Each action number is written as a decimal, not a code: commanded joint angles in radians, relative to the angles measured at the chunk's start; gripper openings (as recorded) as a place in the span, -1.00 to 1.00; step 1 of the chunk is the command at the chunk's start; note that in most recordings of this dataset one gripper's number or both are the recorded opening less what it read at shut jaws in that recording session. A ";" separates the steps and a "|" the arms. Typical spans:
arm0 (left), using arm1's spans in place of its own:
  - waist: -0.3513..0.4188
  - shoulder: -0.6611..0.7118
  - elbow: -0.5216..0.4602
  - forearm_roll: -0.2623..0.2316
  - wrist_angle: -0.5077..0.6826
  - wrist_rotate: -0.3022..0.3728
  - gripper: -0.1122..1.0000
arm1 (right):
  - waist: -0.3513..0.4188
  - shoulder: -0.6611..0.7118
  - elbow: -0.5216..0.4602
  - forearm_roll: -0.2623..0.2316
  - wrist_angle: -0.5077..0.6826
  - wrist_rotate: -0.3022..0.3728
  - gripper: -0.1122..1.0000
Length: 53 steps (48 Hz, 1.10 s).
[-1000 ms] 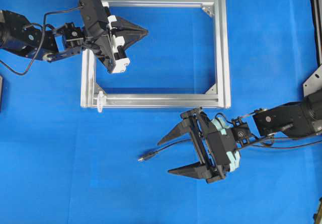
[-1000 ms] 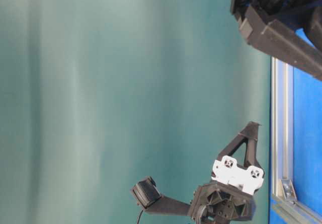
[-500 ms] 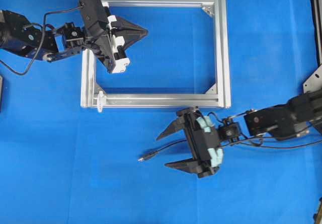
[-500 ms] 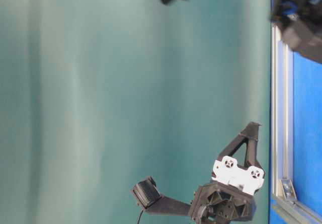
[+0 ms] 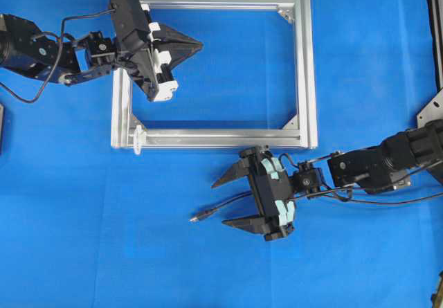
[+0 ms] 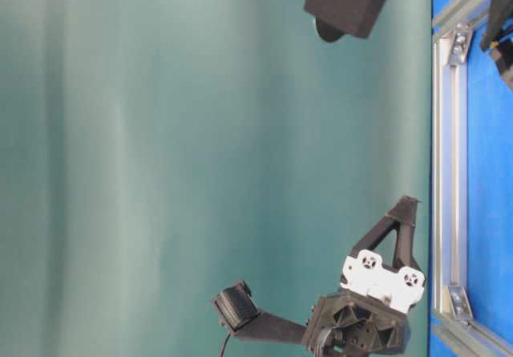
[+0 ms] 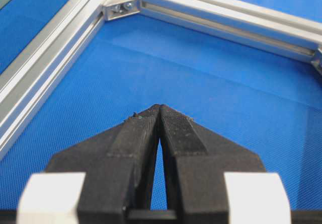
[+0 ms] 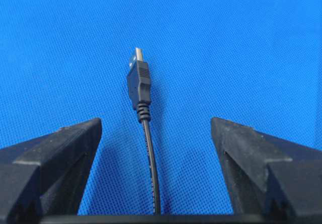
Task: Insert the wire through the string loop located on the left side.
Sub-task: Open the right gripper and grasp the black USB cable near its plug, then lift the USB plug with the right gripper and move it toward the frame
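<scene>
The right hand (image 5: 230, 201) straddles the wire (image 8: 143, 114) on the bench, jaws spread for a grasp; the string loop (image 5: 138, 139) waits lower left; the left hand (image 5: 197, 44) is closed, empty

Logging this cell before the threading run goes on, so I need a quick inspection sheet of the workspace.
Surface: blue cloth, flat.
Job's things: wire lies on the cloth, plug pointing left; string loop at the aluminium frame's lower left corner.
Clutter: nothing seen.
Grippers: left gripper shut, empty, over the frame's inside; right gripper open, fingers either side of the wire, not gripping.
Cables: robot leads run along both arms.
Surroundings: teal backdrop.
</scene>
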 commanded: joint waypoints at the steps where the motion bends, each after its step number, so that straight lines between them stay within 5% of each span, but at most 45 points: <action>1: 0.002 -0.029 -0.006 0.003 -0.005 0.000 -0.80 | 0.002 -0.018 -0.009 0.003 -0.011 0.002 0.66; 5: 0.002 -0.029 -0.008 0.003 -0.005 0.000 -0.80 | 0.002 -0.018 -0.009 0.003 -0.011 -0.002 0.48; 13: 0.000 -0.029 -0.008 0.003 -0.005 0.000 -0.80 | -0.003 -0.018 -0.006 0.002 -0.011 -0.005 -0.38; 19: 0.002 -0.029 -0.006 0.003 -0.005 0.002 -0.80 | -0.003 -0.018 -0.006 0.000 -0.014 -0.005 -0.78; 53: 0.002 -0.034 0.003 0.005 -0.003 0.000 -0.80 | -0.003 -0.175 -0.002 0.000 0.067 0.002 -0.81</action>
